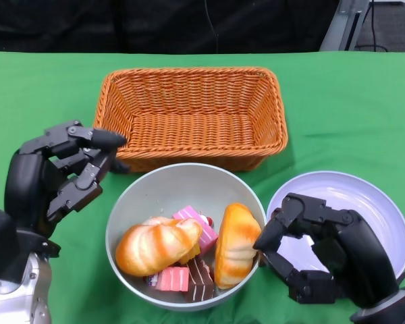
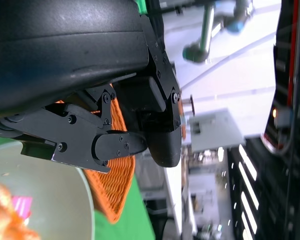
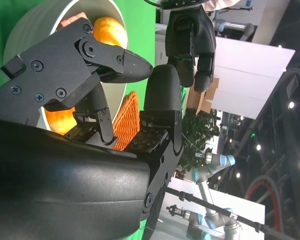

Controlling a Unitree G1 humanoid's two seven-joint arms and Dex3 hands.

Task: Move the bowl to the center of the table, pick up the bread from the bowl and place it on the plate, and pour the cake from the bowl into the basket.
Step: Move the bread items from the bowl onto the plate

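Note:
The grey bowl (image 1: 163, 191) stands near the table's front middle, holding two golden bread rolls (image 1: 156, 246) (image 1: 235, 244) and several pink and brown cake pieces (image 1: 189, 277). My right hand (image 1: 327, 253) hovers over the white plate (image 1: 371, 202) just right of the bowl, fingers nearly together and holding nothing, its fingertips close to the right roll. My left hand (image 1: 57, 179) is left of the bowl, fingers only slightly spread and empty, near the basket's corner. The orange wicker basket (image 1: 192, 115) sits empty behind the bowl. The right wrist view shows the bowl (image 3: 50, 20) and a roll (image 3: 109, 30) beyond my fingers.
Green cloth (image 1: 351, 101) covers the table. The basket's front wall nearly touches the bowl's far rim. The plate lies close against the bowl's right side. A dark background runs along the table's far edge.

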